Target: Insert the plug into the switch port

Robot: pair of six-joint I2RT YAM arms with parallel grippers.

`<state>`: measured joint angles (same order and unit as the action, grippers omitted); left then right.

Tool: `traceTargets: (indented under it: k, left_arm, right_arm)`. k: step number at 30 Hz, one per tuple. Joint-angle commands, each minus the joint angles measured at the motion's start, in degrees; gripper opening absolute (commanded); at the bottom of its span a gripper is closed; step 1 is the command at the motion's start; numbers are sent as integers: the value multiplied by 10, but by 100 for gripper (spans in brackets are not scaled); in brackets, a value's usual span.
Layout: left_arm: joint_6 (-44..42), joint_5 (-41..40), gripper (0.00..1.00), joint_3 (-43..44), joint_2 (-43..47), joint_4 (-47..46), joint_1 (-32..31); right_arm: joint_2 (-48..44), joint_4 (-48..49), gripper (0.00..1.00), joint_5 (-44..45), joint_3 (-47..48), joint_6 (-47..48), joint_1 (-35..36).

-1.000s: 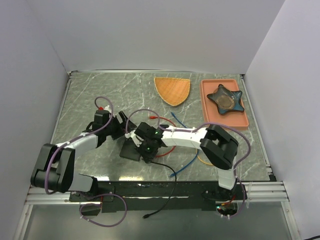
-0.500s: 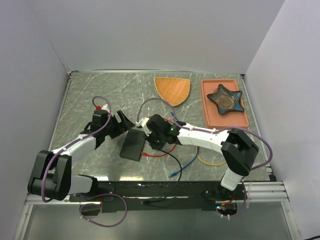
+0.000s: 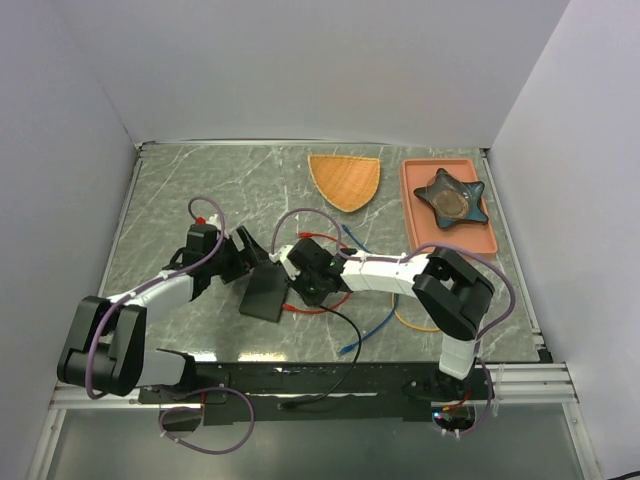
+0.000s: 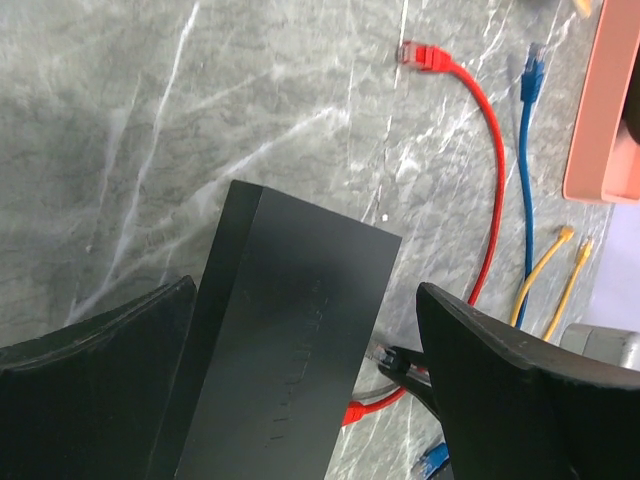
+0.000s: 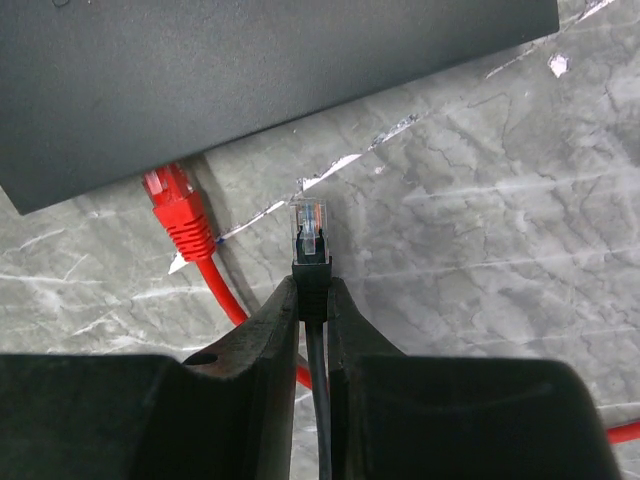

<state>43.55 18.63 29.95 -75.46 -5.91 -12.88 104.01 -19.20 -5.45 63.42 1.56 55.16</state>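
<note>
The flat matte-black box (image 3: pixel 265 293) lies left of the table's middle; its sockets do not show in any view. My left gripper (image 3: pixel 250 256) is open at the box's far end, and in the left wrist view its fingers (image 4: pixel 500 390) stand either side of the box (image 4: pixel 290 340), with the right one clear of it. My right gripper (image 3: pixel 300 272) is shut on the black boot of a clear-tipped plug (image 5: pixel 310 235). The plug points at the box's long edge (image 5: pixel 250 80), a short gap away. The plug also shows in the left wrist view (image 4: pixel 383 354).
A red cable plug (image 5: pixel 175 215) lies against the box edge left of my plug. Red (image 4: pixel 490 180), blue (image 4: pixel 525 150) and yellow (image 4: pixel 545 280) cables lie right of the box. An orange fan-shaped piece (image 3: pixel 345 180) and an orange tray (image 3: pixel 420 240) holding a dark star-shaped dish (image 3: pixel 452 197) sit at the back.
My right gripper, with the plug, has moved from over the box's near end to its right long edge, then edged slightly closer. The left gripper and box have barely moved.
</note>
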Motion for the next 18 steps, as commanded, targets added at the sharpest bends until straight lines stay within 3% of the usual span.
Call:
traceTargets:
  k: [1, 7, 18]
  left_arm:
    - [-7, 20, 97, -9, -8, -21, -2]
    - [-6, 5, 91, -12, -19, -14, -2]
    - [-9, 3, 87, -9, -31, -10, -2]
  right_arm:
    - [14, 20, 0, 16, 20, 5, 7]
    - [18, 19, 0, 24, 28, 6, 22]
    - [25, 18, 0, 25, 44, 8, 36]
